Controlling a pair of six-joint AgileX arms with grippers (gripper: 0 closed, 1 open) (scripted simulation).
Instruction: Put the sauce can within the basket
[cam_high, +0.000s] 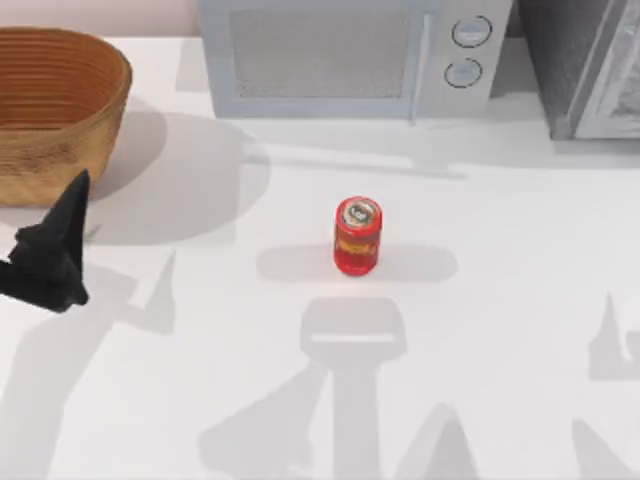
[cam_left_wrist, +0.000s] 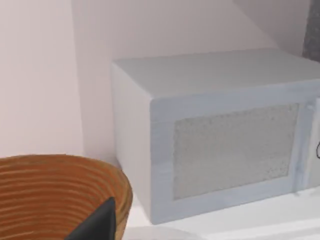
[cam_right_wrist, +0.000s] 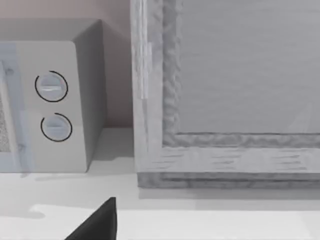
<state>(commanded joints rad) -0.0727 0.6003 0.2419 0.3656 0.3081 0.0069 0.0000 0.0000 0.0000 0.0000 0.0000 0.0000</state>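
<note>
The sauce can (cam_high: 357, 236) stands upright near the middle of the white table, red with yellow markings and a silver top. The basket (cam_high: 110, 62) is a large tan wicker oval at the back left corner, and its ribbed wall (cam_left_wrist: 55, 195) rises close in the left wrist view. My left gripper (cam_high: 55, 255) hovers at the table's left side, just in front of the basket and far left of the can; a dark part of it (cam_left_wrist: 97, 225) shows in the left wrist view. My right gripper (cam_right_wrist: 100, 222) appears as a dark shape in the right wrist view, facing the back right corner.
A pale microwave (cam_high: 350, 55) stands along the back edge behind the can, to the right of the basket, with two round dials (cam_right_wrist: 50, 86). A grey textured cabinet (cam_high: 590, 65) fills the back right corner. Open tabletop surrounds the can.
</note>
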